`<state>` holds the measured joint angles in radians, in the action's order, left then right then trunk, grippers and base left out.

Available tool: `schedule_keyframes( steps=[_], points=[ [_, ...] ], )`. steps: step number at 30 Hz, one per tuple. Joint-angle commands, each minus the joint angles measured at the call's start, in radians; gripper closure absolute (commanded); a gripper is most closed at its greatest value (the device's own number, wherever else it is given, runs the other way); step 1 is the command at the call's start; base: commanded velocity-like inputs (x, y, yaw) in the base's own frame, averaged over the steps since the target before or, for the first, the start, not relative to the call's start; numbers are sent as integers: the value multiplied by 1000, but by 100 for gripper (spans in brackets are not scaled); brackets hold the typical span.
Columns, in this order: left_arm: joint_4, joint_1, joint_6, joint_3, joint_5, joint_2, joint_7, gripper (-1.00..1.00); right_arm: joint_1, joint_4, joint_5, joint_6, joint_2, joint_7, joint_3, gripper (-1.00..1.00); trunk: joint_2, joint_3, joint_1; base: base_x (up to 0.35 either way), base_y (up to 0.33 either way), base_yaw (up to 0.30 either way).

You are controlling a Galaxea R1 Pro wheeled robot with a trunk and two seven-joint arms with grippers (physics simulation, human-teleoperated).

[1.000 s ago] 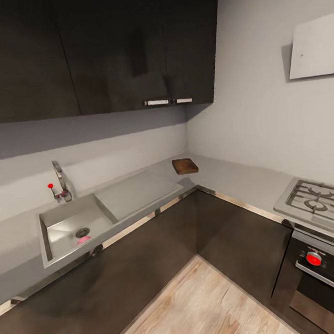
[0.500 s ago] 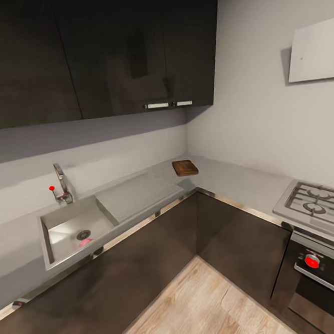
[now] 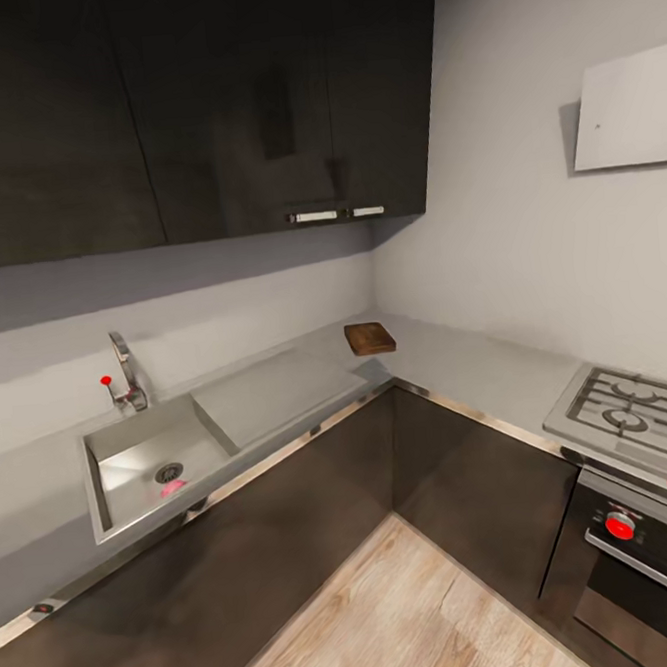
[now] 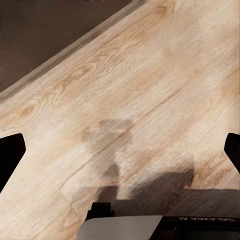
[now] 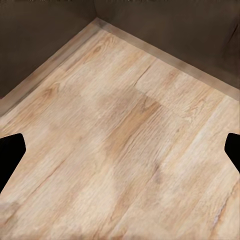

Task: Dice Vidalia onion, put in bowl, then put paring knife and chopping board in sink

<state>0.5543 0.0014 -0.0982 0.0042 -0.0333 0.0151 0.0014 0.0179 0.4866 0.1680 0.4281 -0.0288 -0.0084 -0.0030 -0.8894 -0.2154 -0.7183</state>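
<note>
While the robot is on approach, the tabletop (image 3: 456, 364) carries the sink (image 3: 144, 469), the chopping board (image 3: 370, 338) sits well apart, and the Vidalia onion (image 3: 169, 488) lies by the drain; both grippers (image 4: 120, 150) (image 5: 120, 150) hang released over wooden floor; next, close in and reach the onion

Each wrist view shows two matte black fingertips (image 4: 11, 155) (image 5: 11, 152) with angled, pointed ends. In the left wrist view, a pale grey rounded housing (image 4: 122, 227) sits beside a black panel (image 4: 200, 227). That panel carries small white lettering, seen mirrored.
</note>
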Motion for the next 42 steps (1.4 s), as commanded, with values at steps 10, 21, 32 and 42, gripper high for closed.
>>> schedule_keyframes(
  steps=[10, 21, 32, 42],
  points=[
    [1, 0, -1, 0, -4, 0, 0, -100, 0, -1, 4, 3, -1, -1, 0, -100, 69, 30, 38, 0, 0, 0],
    [1, 0, -1, 0, -3, 0, 0, -100, 0, -2, 4, 4, -1, -1, 0, -100, 146, 77, 80, 0, 0, 0],
    [1, 0, -1, 1, -3, 0, 0, -100, 0, -2, 4, 4, -1, -1, 0, -100, 223, 129, 123, 0, 0, 0],
    [1, 0, -1, 1, -3, 0, 0, -100, 0, -2, 4, 4, -1, -1, 0, -100, 293, 176, 161, 0, 0, 0]
  ],
)
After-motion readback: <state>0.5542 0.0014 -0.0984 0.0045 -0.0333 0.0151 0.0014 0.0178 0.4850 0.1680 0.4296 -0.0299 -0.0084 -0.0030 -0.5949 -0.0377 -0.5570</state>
